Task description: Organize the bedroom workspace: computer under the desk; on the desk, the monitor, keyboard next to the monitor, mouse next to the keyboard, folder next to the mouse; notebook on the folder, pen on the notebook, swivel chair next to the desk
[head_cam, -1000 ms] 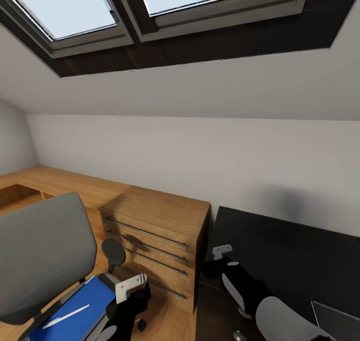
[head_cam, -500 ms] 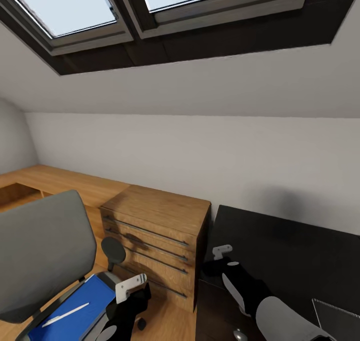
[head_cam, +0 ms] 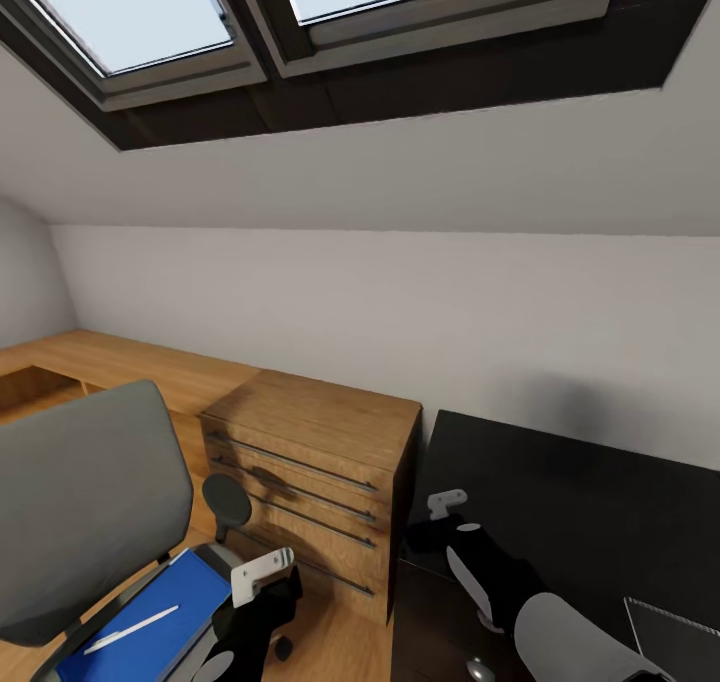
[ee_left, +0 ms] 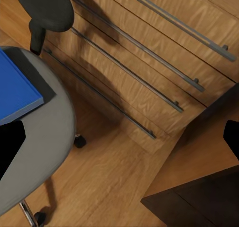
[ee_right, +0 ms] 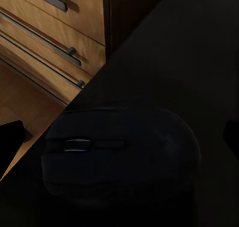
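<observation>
— Where do we stand with the swivel chair (head_cam: 85, 512)?

— We see it left of the wooden dresser (head_cam: 310, 482), its grey back toward us. The blue folder (head_cam: 150, 622) lies flat on its seat, with a thin white pen (head_cam: 130, 632) resting on top of the folder. From the left wrist we catch a corner of the folder (ee_left: 15, 90) on the grey seat (ee_left: 50, 137), and a black armrest (ee_left: 45, 7) in front of the dresser's drawers (ee_left: 144, 62).

— And the desk?

— The glossy black desk (head_cam: 590, 522) sits just to the right of the dresser, a narrow gap from its side. The mouse (ee_right: 119, 154) rests on the desk top near the edge facing the dresser, directly under our right wrist camera. A grey notebook (head_cam: 680, 637) lies on the desk, farther from the dresser.

— Our claws?

— The left gripper (head_cam: 262, 574) hovers beside the chair seat, in front of the dresser; its fingers look parted with nothing between them. The right gripper (head_cam: 445, 504) hangs above the desk corner by the dresser, over the mouse; we cannot tell whether its fingers are spread or together.
</observation>
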### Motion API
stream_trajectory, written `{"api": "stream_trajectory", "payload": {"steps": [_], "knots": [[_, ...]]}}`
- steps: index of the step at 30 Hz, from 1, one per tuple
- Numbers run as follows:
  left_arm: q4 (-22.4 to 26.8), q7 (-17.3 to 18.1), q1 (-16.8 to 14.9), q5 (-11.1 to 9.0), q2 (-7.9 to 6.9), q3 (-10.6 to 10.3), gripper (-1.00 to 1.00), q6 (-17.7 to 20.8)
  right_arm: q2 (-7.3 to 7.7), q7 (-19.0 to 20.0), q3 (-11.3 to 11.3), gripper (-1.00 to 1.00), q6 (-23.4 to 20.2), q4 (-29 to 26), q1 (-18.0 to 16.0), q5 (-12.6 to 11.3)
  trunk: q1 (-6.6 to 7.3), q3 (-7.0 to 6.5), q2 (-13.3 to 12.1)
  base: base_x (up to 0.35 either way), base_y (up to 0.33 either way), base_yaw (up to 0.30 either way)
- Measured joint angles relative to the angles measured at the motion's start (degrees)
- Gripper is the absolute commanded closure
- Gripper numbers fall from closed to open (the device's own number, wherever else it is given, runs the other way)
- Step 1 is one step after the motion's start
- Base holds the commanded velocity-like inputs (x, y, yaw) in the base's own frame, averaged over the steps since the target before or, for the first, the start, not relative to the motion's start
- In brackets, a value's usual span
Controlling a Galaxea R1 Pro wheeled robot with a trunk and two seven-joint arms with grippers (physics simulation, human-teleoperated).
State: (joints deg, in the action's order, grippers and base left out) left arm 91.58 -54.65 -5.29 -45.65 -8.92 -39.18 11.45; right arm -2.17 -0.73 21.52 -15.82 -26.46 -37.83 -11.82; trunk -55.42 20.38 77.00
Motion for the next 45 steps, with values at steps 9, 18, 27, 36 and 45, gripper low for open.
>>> {"api": "stream_trajectory", "payload": {"steps": [9, 18, 27, 36, 45], "knots": [[0.0, 0.0, 0.0, 0.0, 0.0, 0.0, -1.0, 0.0, 0.01, 0.03, -0.01, -1.0, -0.03, 0.05, 0.0, 0.0, 0.0, 0.0, 0.0, 0.0, 0.0, 0.0], [0.0, 0.0, 0.0, 0.0, 0.0, 0.0, -1.0, 0.0, -0.01, 0.02, 0.0, -1.0, -0.03, 0.07, 0.0, 0.0, -1.31, 1.07, 2.39, 0.0, 0.0, 0.0], [0.0, 0.0, 0.01, 0.0, 0.0, 0.0, -1.0, 0.0, -0.01, 0.02, 0.0, -1.0, -0.03, 0.07, 0.0, 0.0, -1.75, 1.43, 3.2, 0.0, 0.0, 0.0], [0.0, 0.0, 0.0, 0.03, 0.0, -0.52, -1.0, 0.0, -0.01, 0.01, 0.0, -1.0, -0.03, 0.06, 0.0, -0.02, -1.98, 1.62, 3.61, 0.0, 0.0, 0.0], [0.0, 0.0, 0.0, 0.04, 0.0, -0.6, -1.0, 0.0, -0.07, -0.05, 0.0, 1.0, -0.03, 0.01, 0.0, -0.09, -1.98, 1.62, 3.61, 0.0, 0.0, 0.0]]}}
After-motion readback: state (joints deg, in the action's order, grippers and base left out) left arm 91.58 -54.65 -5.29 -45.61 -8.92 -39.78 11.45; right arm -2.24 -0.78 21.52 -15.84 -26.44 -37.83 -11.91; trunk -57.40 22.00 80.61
